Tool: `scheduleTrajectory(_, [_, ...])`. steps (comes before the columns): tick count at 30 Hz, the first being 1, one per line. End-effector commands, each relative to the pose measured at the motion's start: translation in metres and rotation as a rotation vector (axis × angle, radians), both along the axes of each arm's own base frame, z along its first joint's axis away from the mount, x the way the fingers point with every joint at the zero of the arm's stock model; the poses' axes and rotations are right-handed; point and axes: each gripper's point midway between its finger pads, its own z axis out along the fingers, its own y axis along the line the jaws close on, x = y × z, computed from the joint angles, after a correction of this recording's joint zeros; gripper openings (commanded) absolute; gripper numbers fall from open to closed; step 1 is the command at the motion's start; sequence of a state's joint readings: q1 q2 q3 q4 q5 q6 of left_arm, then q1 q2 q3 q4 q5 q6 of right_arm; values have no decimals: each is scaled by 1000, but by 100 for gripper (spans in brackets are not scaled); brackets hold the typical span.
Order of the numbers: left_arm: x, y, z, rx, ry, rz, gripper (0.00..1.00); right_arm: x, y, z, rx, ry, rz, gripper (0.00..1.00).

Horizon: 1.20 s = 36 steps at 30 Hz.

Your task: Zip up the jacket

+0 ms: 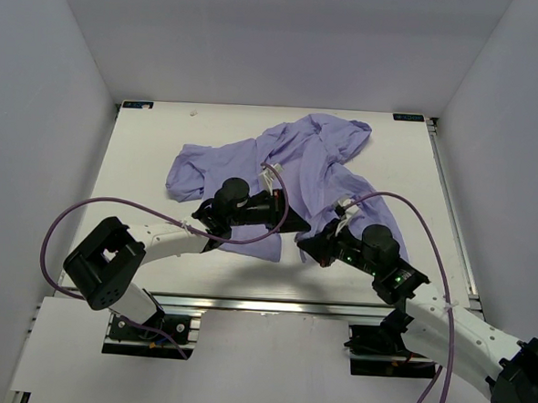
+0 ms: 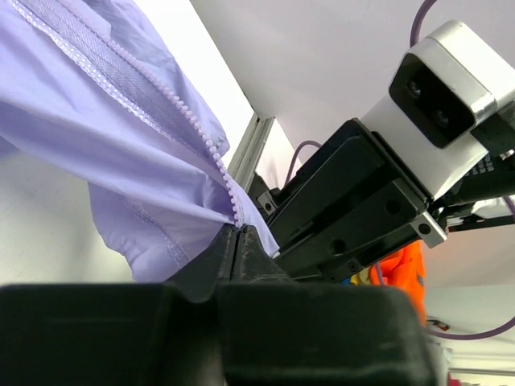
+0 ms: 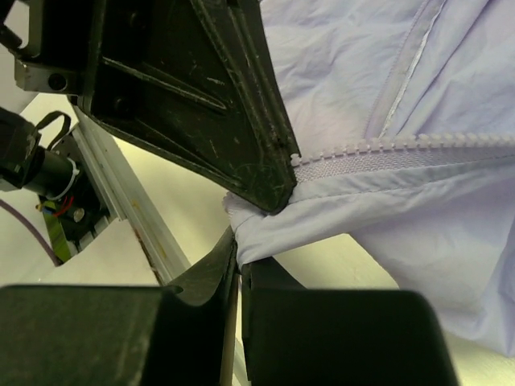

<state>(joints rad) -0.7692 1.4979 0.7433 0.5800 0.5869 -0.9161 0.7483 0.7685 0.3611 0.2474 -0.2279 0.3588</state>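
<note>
The lavender jacket [image 1: 294, 157] lies crumpled on the white table [image 1: 144, 157]. My left gripper [image 1: 297, 225] and right gripper [image 1: 308, 246] meet at its near hem. In the left wrist view the left gripper [image 2: 238, 230] is shut on the jacket's edge, where a row of zipper teeth [image 2: 173, 100] ends. In the right wrist view the right gripper [image 3: 240, 248] is shut on the jacket's hem corner, just below the end of the same zipper row [image 3: 402, 145]. The left gripper's finger [image 3: 217, 104] presses right beside it.
An aluminium rail [image 1: 272, 305] runs along the table's near edge. White walls enclose the table on three sides. Purple cables [image 1: 62, 221] loop from both arms. The right arm's wrist camera [image 2: 442, 88] fills the right of the left wrist view.
</note>
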Motion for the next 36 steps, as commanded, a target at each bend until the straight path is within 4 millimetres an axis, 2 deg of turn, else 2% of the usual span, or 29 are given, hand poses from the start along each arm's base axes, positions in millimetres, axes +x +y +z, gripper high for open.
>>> scheduleTrajectory(1, [-2, 1, 13, -3, -35, 1, 12, -6, 4, 13, 22, -21, 46, 0])
scheduleTrajectory(4, [2, 5, 8, 46, -38, 33, 45, -11, -1, 0, -36, 56, 41, 0])
scheduleTrajectory(5, [4, 7, 6, 66, -37, 46, 61, -11, -4, -3, -50, 77, 32, 0])
scheduleTrajectory(7, [7, 17, -1, 131, -49, 91, 68, -17, -9, -9, -83, 117, 47, 0])
scheduleTrajectory(8, [8, 21, -4, 155, -47, 110, 80, -16, -11, -10, -86, 118, 46, 0])
scheduleTrajectory(9, [11, 29, -15, 211, -43, 153, 87, -20, -14, -18, -113, 150, 53, 0])
scheduleTrajectory(10, [11, 36, -13, 226, -53, 174, 98, -24, -17, -23, -133, 190, 62, 0])
scheduleTrajectory(11, [11, 41, -18, 255, -49, 194, 98, -22, -21, -27, -142, 213, 60, 0])
scheduleTrajectory(13, [11, 57, -34, 356, -38, 234, 98, -36, -23, -35, -150, 322, 137, 0])
scheduleTrajectory(14, [11, 62, -39, 388, -41, 243, 98, -31, -29, -43, -160, 360, 140, 0])
scheduleTrajectory(16, [6, 76, -64, 493, 7, 255, 98, -41, -29, -44, -127, 416, 224, 0])
scheduleTrajectory(17, [2, 84, -76, 549, 25, 250, 98, -35, -33, -50, -130, 456, 214, 0])
scheduleTrajectory(19, [1, 90, -89, 602, 46, 250, 98, -33, -33, -49, -109, 484, 237, 0])
scheduleTrajectory(20, [-3, 95, -102, 657, 79, 242, 98, -28, -31, -48, -102, 491, 241, 0])
scheduleTrajectory(22, [-1, 96, -109, 694, 91, 242, 98, -26, -29, -46, -94, 497, 247, 0])
scheduleTrajectory(23, [-2, 100, -119, 735, 112, 245, 98, -23, -28, -46, -97, 494, 242, 0])
scheduleTrajectory(25, [3, 100, -123, 758, 112, 259, 98, -19, -29, -47, -112, 489, 226, 0])
scheduleTrajectory(29, [10, 101, -138, 837, 109, 274, 89, -13, -31, -48, -129, 494, 195, 0])
scheduleTrajectory(30, [9, 101, -147, 878, 103, 267, 88, -12, -31, -49, -133, 491, 190, 0])
scheduleTrajectory(31, [11, 97, -146, 895, 89, 268, 87, -12, -32, -50, -135, 493, 186, 0])
scheduleTrajectory(36, [15, 103, -166, 1046, 63, 318, 78, -9, -33, -53, -145, 491, 167, 0])
